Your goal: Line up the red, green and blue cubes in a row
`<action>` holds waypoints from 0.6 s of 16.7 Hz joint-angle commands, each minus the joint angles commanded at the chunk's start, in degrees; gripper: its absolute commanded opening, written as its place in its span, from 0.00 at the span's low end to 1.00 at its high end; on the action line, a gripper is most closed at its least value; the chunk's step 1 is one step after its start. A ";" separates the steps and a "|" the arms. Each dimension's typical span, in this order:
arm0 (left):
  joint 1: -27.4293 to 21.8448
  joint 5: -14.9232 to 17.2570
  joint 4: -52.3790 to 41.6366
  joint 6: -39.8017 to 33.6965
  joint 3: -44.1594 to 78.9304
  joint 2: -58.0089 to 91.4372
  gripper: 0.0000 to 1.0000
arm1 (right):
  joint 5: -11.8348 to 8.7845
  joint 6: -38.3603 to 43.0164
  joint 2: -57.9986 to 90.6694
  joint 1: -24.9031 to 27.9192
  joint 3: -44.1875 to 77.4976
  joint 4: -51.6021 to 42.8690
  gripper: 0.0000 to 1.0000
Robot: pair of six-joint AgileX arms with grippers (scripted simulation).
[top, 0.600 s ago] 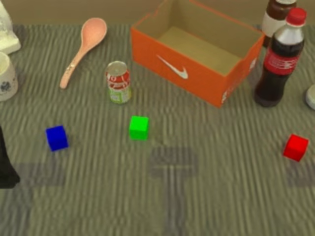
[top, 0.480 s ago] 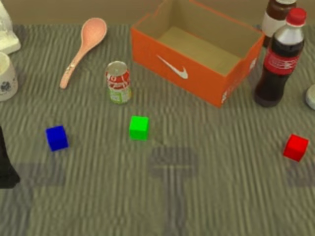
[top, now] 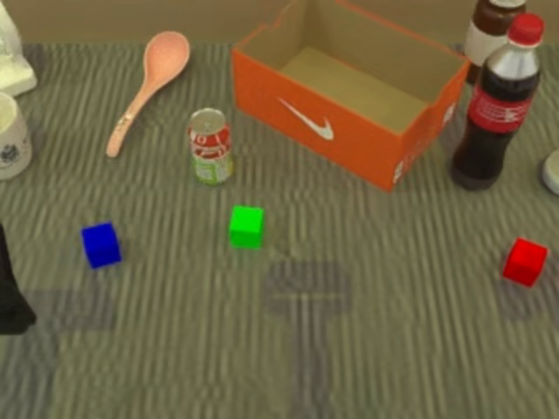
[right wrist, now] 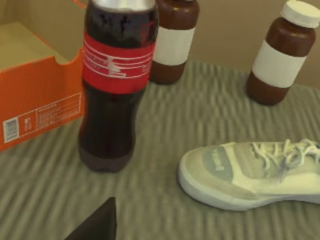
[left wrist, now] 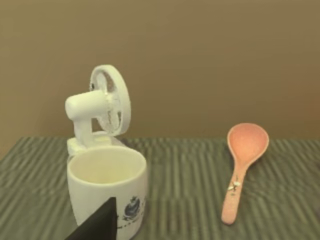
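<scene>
Your left gripper [top: 10, 297] sits at the table's left edge, on the far side of the small matte blue cube [top: 101, 244] from the small matte green cube [top: 246, 226]; I cannot tell how its fingers stand. The small matte red cube [top: 525, 261] lies well right of the green cube, and the orange cardboard shoebox [top: 349, 92] stands behind it.

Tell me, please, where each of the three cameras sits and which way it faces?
Top view: above the table, looking down on the cubes, red, green, blue; left arm at its left edge.
Left wrist view: low, facing mug, fan, spoon; a dark fingertip shows.
Right wrist view: low, facing cola bottle, shoe; a fingertip shows.
Shared: spoon, bottle, box.
</scene>
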 joint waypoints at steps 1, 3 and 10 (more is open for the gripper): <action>0.00 0.00 0.00 0.00 0.00 0.00 1.00 | 0.03 -2.49 5.38 0.37 3.60 -2.65 1.00; 0.00 0.00 0.00 0.00 0.00 0.00 1.00 | 0.09 -7.78 17.21 1.17 11.13 -8.35 1.00; 0.00 0.00 0.00 0.00 0.00 0.00 1.00 | 0.26 -26.49 57.54 4.14 37.31 -28.88 1.00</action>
